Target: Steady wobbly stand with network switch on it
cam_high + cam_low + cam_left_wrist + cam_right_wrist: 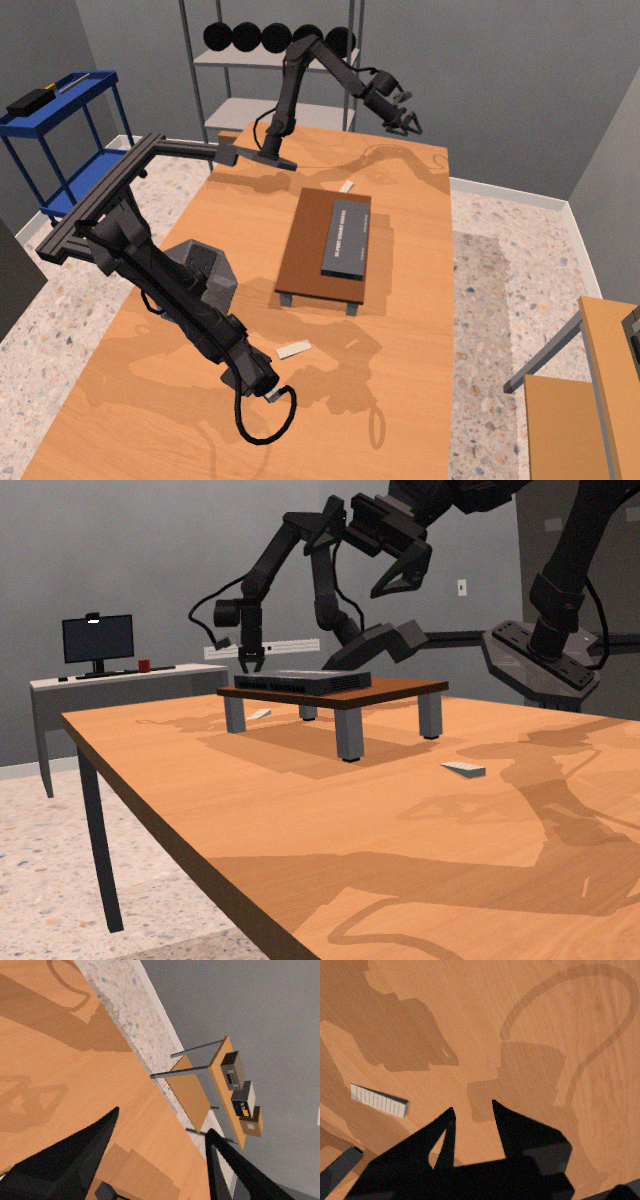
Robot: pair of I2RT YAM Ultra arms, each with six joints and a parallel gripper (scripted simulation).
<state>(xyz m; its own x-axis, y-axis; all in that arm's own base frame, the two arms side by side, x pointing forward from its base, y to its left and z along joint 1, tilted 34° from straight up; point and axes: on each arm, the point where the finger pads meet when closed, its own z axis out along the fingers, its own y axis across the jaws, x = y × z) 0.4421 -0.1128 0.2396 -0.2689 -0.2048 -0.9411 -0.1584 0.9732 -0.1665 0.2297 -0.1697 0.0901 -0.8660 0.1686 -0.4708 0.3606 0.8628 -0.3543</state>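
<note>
The right jaws (232, 381) (252, 671) hang partly spread, pinching nothing; beside them on the desk (392, 330) (289, 810) (135, 1095) (470, 1020) lies the nearer wedge (293, 348) (258, 715) (380, 1102), long axis slanting leftward in their wrist view. The left jaws (412, 114) (342, 574) gape, empty.

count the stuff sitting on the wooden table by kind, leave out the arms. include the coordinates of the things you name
wedges: 2, one nearer the left arm (293, 349) (468, 768), one nearer the right arm (346, 186) (260, 714) (379, 1102)
stand (305, 237) (403, 687) (105, 1193) (339, 1166): 1
network switch (348, 238) (325, 683): 1
total: 4
</note>
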